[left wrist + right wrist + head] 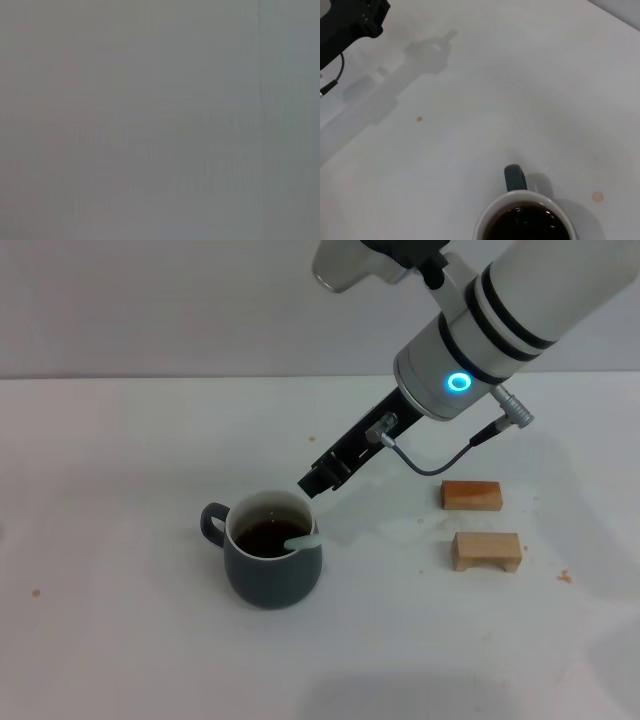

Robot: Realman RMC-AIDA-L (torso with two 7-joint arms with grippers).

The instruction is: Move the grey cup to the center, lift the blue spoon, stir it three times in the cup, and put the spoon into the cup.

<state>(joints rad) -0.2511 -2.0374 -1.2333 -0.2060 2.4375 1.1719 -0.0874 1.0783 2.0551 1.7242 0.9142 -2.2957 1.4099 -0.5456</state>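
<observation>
The grey cup (272,570) stands on the white table left of the middle, its loop handle pointing left and dark liquid inside. The blue spoon (302,538) is in the cup, its pale handle leaning on the rim's right side with nothing holding it. My right gripper (322,478) hangs just above and to the right of the rim, clear of the spoon. The right wrist view looks down on the cup (522,220) and its handle; the spoon is out of that picture. Far off in that view's corner is my parked left gripper (355,22), dark, with a cable.
Two small wooden blocks (471,496) (486,550) lie to the right of the cup. A few small brown specks (565,577) dot the table. The left wrist view shows only a blank grey surface.
</observation>
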